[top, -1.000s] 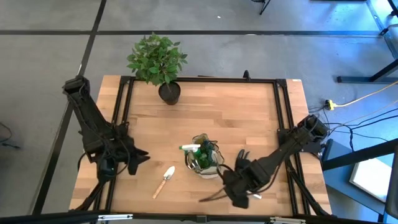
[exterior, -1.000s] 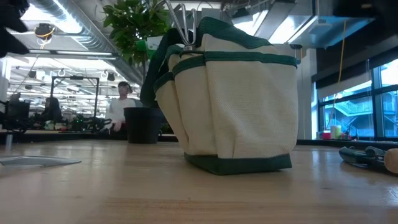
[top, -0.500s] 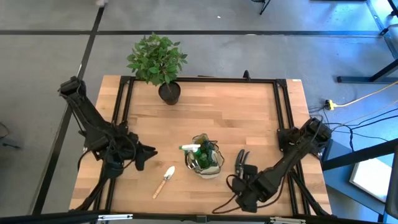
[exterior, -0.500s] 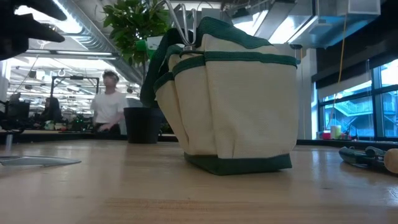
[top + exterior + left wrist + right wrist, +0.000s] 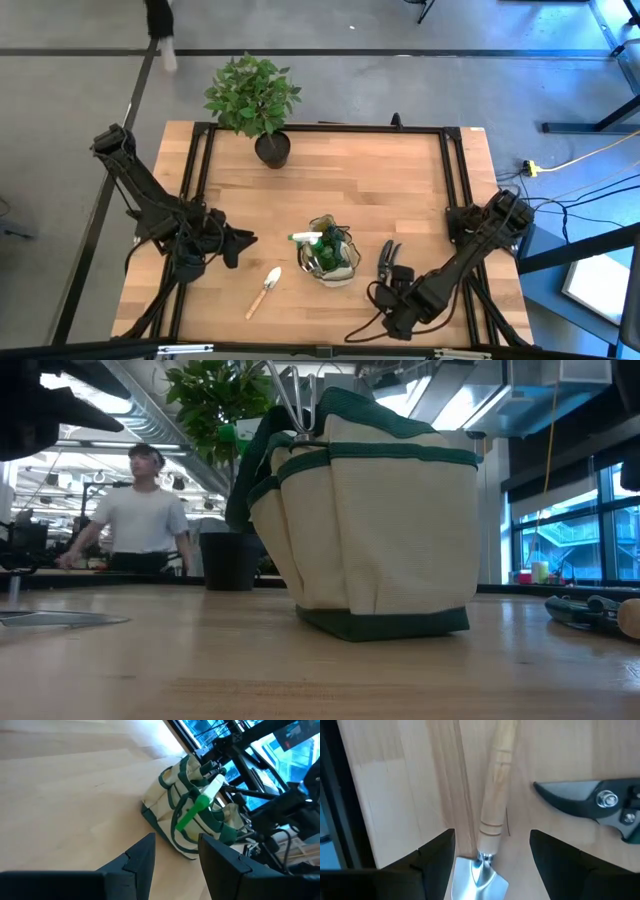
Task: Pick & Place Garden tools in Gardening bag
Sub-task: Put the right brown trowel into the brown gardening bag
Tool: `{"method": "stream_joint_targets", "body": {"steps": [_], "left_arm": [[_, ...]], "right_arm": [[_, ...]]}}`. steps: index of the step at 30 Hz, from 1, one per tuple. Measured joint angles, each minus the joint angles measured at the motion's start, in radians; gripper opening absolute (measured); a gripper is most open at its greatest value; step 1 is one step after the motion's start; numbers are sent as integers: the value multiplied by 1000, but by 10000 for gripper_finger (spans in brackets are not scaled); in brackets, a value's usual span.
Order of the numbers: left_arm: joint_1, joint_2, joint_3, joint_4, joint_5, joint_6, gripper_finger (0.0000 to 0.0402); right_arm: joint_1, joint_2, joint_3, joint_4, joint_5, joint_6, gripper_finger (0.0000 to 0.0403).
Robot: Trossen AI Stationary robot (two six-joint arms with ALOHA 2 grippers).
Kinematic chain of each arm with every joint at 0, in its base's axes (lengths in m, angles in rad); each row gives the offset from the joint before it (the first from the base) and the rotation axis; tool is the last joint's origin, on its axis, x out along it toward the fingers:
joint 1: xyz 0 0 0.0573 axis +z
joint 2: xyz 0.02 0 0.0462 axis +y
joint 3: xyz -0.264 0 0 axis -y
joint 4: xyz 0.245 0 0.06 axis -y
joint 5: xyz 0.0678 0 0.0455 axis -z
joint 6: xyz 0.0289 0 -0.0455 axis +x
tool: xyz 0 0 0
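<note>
The gardening bag [image 5: 331, 256] stands upright near the table's middle. A green spray bottle [image 5: 199, 804] and a metal fork [image 5: 296, 398] stick out of its top. A wooden-handled trowel [image 5: 265, 291] lies on the table left of the bag, and dark pruners [image 5: 390, 260] lie to its right. My right gripper [image 5: 394, 318] is open near the front edge and points down. Its fingers stand on either side of a second trowel [image 5: 496, 795] without touching it. My left gripper [image 5: 238, 245] hovers open left of the bag, holding nothing.
A leafy plant in a black pot [image 5: 271, 148] stands at the table's far edge. The pruners' blade [image 5: 580, 800] lies close beside my right gripper's finger. A person [image 5: 140, 510] is in the room beyond the table. Bare wood lies between plant and bag.
My right gripper has come down toward the table's near edge, over the second trowel, leaving the pruners uncovered. My left gripper has swung a little toward the bag and turned. A person has walked across the room behind the table.
</note>
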Motion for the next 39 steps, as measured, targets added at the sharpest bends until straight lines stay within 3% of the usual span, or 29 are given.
{"method": "stream_joint_targets", "body": {"steps": [17, 21, 26, 31, 34, 39], "left_arm": [[0, 0, 0, 34, 0, 0, 143], [0, 0, 0, 34, 0, 0, 143], [0, 0, 0, 36, -4, 0, 143], [0, 0, 0, 37, -4, 0, 143], [-1, 0, 0, 67, -1, 52, 143], [-2, 0, 32, 146, 72, 276, 143]], "right_arm": [[8, 24, -71, 113, -25, 45, 229], [4, 25, -71, 108, -26, 60, 199], [-7, 26, -71, 96, -41, 102, 132], [-37, 31, -43, 74, -153, 139, 54], [-52, 35, 10, 43, -262, 152, 54], [-81, 34, 121, -19, -348, 176, 54]]}}
